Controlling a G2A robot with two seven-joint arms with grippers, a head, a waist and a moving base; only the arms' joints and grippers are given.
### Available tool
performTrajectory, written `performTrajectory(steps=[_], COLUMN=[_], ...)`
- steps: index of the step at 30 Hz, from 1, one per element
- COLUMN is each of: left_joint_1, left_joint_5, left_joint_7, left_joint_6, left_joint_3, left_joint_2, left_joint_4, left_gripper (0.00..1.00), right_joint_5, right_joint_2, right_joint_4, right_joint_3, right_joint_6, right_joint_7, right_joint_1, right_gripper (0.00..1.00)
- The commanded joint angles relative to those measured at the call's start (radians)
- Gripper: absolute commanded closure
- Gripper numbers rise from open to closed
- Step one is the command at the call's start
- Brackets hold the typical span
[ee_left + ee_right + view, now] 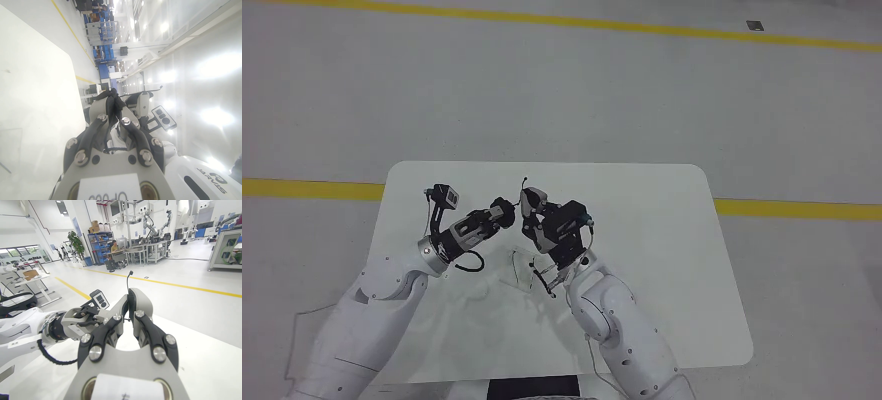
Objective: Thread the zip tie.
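Note:
The zip tie is a thin black strap with its small head at the upper end. My right gripper is shut on the strap, whose head end rises above the fingertips. In the top view the right gripper and left gripper meet tip to tip above the middle of the white table, the zip tie curving up between them. My left gripper is shut, with a black strand running down between its fingers. Beyond it stands the right gripper with the zip tie sticking out.
A clear plastic piece lies on the table just below and left of the right gripper, near the middle. The table's right half and back left corner are bare. Grey floor with a yellow line surrounds the table.

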Motion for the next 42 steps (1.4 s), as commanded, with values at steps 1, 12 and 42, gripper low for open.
performTrajectory(steps=[1, 12, 42], left_joint_1=[0.000, 0.000, 0.000], left_joint_5=[0.000, 0.000, 0.000], left_joint_7=[0.000, 0.000, 0.000], left_joint_6=[0.000, 0.000, 0.000], left_joint_3=[0.000, 0.000, 0.000], left_joint_2=[0.000, 0.000, 0.000], left_joint_4=[0.000, 0.000, 0.000], left_gripper=[1.00, 1.00, 1.00], right_joint_5=[0.000, 0.005, 0.008], right_joint_2=[0.001, 0.004, 0.013], right_joint_4=[0.001, 0.006, 0.012], right_joint_3=[-0.001, -0.007, -0.018], right_joint_6=[0.002, 0.009, 0.029], right_joint_7=[-0.001, -0.005, -0.015], right_joint_1=[0.001, 0.005, 0.016], right_gripper=[1.00, 1.00, 1.00])
